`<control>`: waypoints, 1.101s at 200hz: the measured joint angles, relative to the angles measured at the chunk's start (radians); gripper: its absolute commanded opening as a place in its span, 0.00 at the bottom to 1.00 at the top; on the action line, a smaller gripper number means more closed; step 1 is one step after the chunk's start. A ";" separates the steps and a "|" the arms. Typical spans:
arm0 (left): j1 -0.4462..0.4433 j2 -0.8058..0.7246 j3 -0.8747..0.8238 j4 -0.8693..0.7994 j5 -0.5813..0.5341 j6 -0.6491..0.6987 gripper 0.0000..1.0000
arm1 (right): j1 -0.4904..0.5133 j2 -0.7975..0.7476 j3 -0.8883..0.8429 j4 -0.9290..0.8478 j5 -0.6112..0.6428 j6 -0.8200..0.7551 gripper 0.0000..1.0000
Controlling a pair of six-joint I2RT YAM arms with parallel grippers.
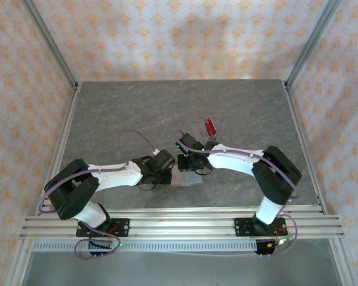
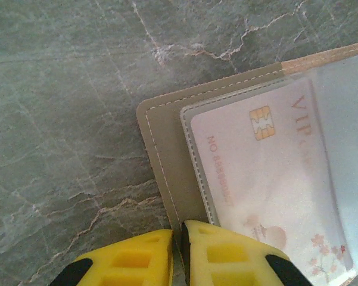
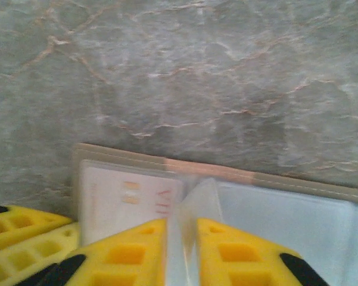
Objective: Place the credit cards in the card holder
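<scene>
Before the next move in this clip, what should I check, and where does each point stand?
1. Left gripper clamped on the card holder edge: ok.
2. Right gripper pinching the clear sleeve up: ok.
3. VIP card seated inside its pocket: ok.
4. Red card standing in the clear rack, not yet stowed: not ok.
5. Free pocket under the lifted sleeve: cannot tell.

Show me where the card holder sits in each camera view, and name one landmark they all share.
Top external: card holder low centre on the table, lying open.
Left wrist: right half of the picture, tan corner mid-frame.
Right wrist: along the bottom, tan border uppermost.
Shared landmark: the grey veined table under it.
</scene>
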 measured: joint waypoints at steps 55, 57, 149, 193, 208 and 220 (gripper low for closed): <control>-0.012 0.000 0.000 0.000 -0.024 -0.015 0.13 | 0.000 -0.015 -0.042 0.115 -0.118 0.053 0.37; -0.011 0.000 0.000 0.000 -0.024 -0.015 0.13 | 0.000 -0.015 -0.042 0.119 -0.124 0.056 0.37; -0.013 -0.041 -0.060 0.069 -0.034 -0.072 0.13 | -0.018 -0.017 -0.111 0.275 -0.241 0.159 0.41; -0.013 -0.071 -0.088 0.101 -0.037 -0.093 0.15 | -0.031 -0.022 -0.111 0.285 -0.262 0.167 0.48; -0.016 -0.079 -0.098 0.113 -0.040 -0.095 0.15 | -0.041 -0.033 -0.106 0.295 -0.296 0.174 0.50; -0.018 -0.089 -0.106 0.121 -0.045 -0.104 0.16 | -0.040 -0.050 -0.088 0.288 -0.307 0.174 0.51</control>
